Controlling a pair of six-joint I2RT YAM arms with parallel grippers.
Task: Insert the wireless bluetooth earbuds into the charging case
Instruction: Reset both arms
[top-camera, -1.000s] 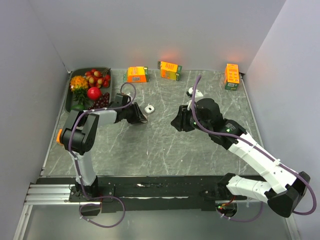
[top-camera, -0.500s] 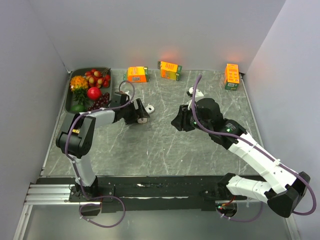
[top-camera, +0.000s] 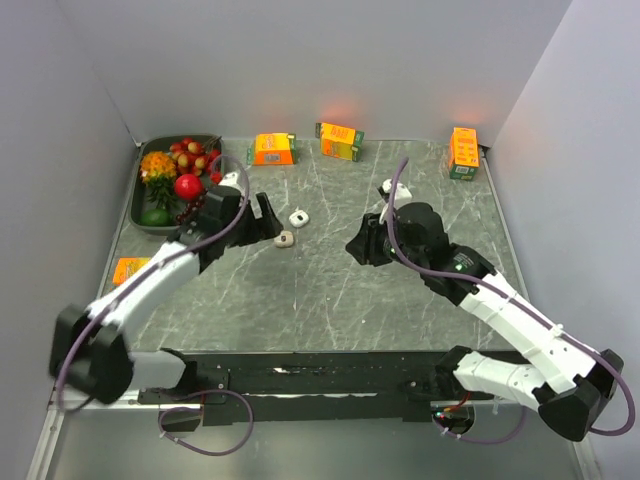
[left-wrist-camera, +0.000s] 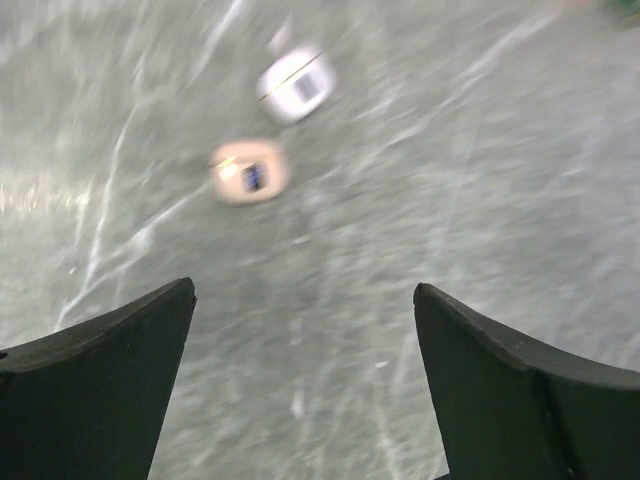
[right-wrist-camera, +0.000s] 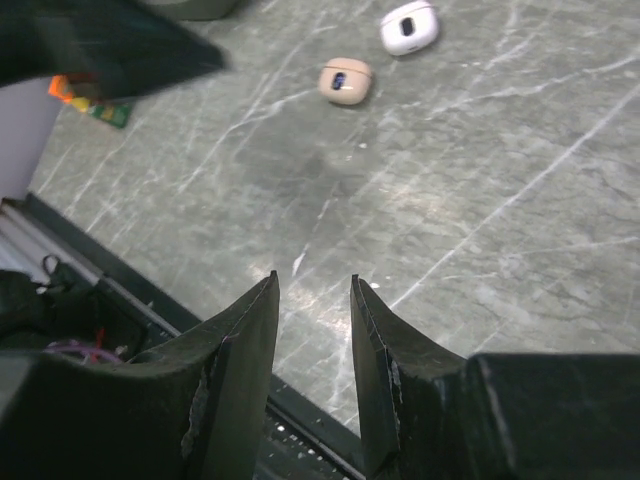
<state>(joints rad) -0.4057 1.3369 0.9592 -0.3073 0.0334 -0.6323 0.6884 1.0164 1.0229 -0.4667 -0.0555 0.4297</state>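
My right jaws hang part open, gripping nothing, over the grey veined stone tabletop (top-camera: 330, 290). My left jaws gape wide, empty. Just right of them lies a beige rounded-square plastic piece (top-camera: 285, 239), a white one (top-camera: 297, 216) farther. The earbuds I cannot make out.

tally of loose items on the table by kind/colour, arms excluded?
Orange cartons: 4
White rounded-square piece: 1
Beige rounded-square piece: 1
Fruit tray: 1
Total: 7
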